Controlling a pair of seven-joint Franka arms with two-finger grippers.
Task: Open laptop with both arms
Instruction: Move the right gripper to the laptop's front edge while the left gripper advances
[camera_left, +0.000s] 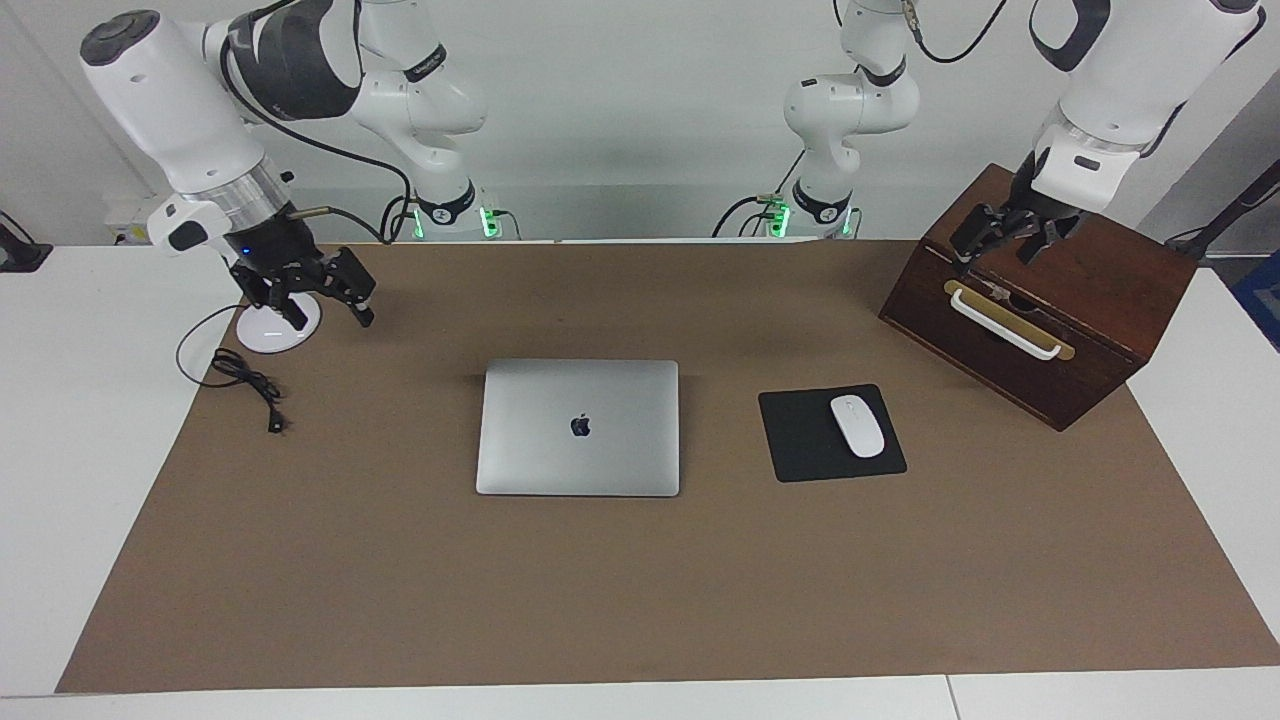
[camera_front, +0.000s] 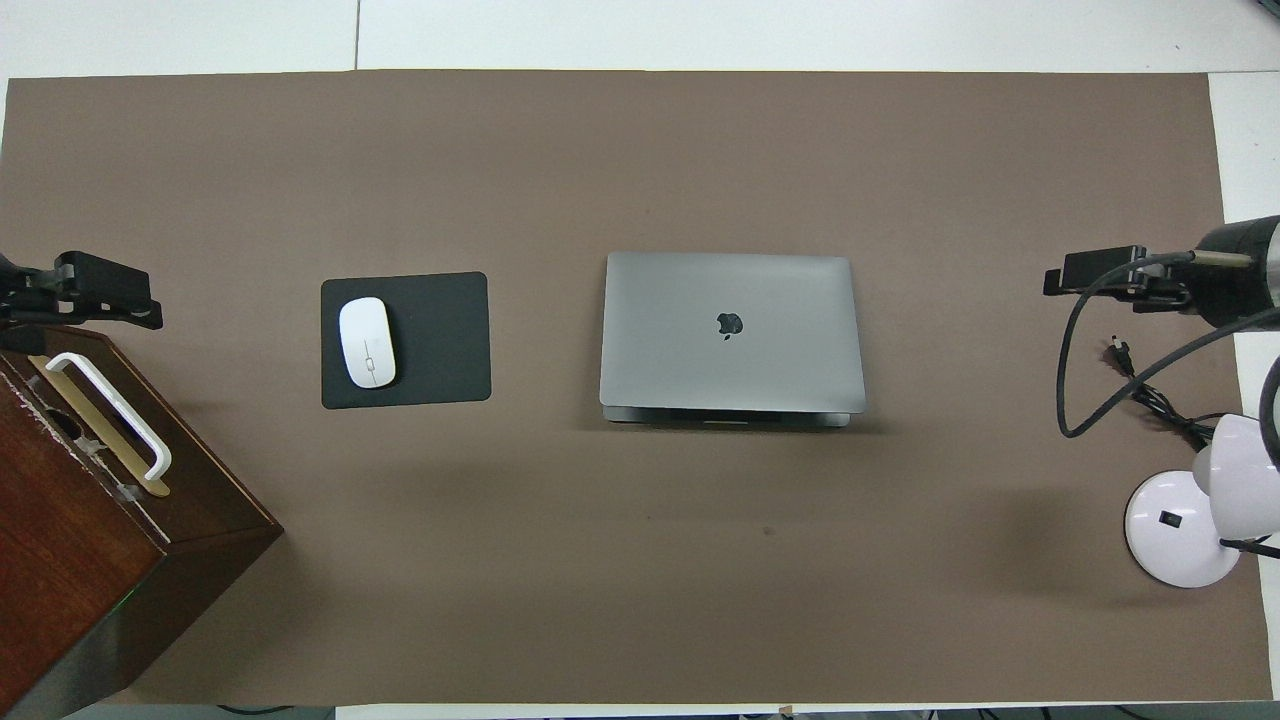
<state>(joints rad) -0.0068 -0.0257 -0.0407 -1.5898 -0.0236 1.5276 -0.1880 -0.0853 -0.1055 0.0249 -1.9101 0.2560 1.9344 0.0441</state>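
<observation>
Silver-grey laptop (camera_left: 578, 427) shut flat mid-bench, left gripper (camera_left: 1008, 240) spread over wooden box (camera_left: 1090, 300) at two o'clock, right gripper (camera_left: 322, 298) spread, raised at ten o'clock.

On the table there is one laptop (camera_left: 578, 427), closed. There is one black mouse pad (camera_left: 831, 433) and one white mouse (camera_left: 857, 426) on it. One brown wooden box (camera_left: 1040, 296) carries one white handle (camera_left: 1003, 324). One white lamp (camera_front: 1185, 525) and one black cable (camera_left: 245, 383) are there. One brown mat (camera_left: 640, 600) covers the table. Two white robot arms are visible, each with one gripper: the left gripper (camera_left: 1008, 236) and the right gripper (camera_left: 322, 296).
</observation>
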